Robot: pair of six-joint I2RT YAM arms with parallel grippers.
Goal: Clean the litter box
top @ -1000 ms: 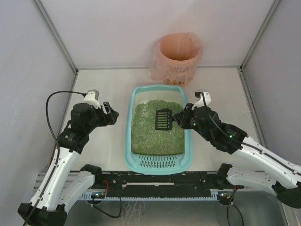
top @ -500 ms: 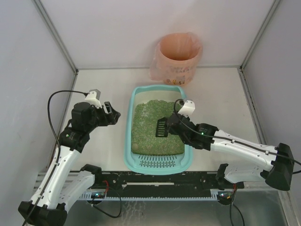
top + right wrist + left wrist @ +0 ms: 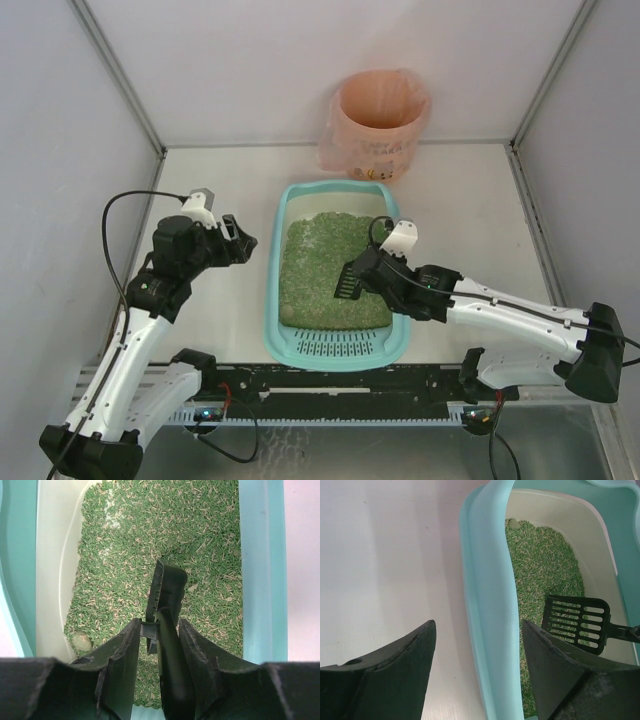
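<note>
Straddling the scoop (image 3: pixel 167 582) handle, right tool (image 3: pixel 159 624) hovers over litter box (image 3: pixel 262 570).

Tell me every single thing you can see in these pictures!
litter box: one, light teal, middle of the table
litter: one bed, green grains, inside the litter box
lump: one, pale, near-left corner of the litter
scoop: one, black and slotted, over the litter, its handle between the right gripper's fingers
bin: one, pink bag liner, behind the litter box
table: one, pale grey
walls: three, pale grey, around the table
left gripper: one, black, open, left of the litter box
right gripper: one, black, over the litter
</note>
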